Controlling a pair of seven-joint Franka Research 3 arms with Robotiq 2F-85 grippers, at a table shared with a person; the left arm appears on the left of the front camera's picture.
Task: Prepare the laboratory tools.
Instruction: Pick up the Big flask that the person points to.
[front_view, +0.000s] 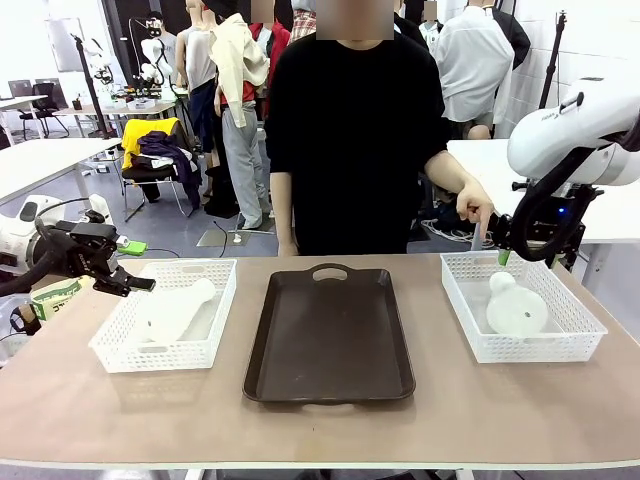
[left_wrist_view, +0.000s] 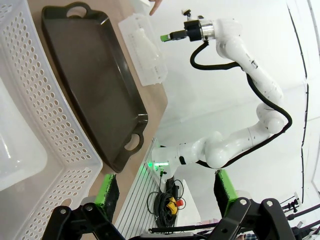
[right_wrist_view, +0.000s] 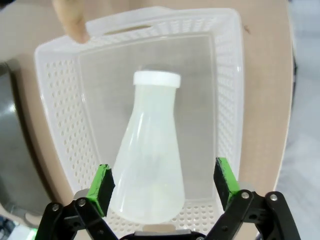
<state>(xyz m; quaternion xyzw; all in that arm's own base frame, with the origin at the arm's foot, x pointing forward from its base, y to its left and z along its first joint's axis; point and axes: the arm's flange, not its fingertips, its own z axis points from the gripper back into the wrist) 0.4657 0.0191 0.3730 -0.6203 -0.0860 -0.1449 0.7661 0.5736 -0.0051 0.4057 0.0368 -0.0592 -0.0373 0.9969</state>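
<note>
Brown tabletop (front_view: 320, 430): left gripper (left_wrist_view: 166, 192) open; right gripper (right_wrist_view: 162, 182) open over frosted white conical flask (right_wrist_view: 150, 155); off-centre closure could squeeze it out.

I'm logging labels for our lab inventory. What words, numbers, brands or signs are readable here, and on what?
No text here can be read.
Right arm: a small grey mark, too small to read.
White-and-green roll, far left: green print, blurred.
Left flask, right flask, tray: no print visible.
</note>
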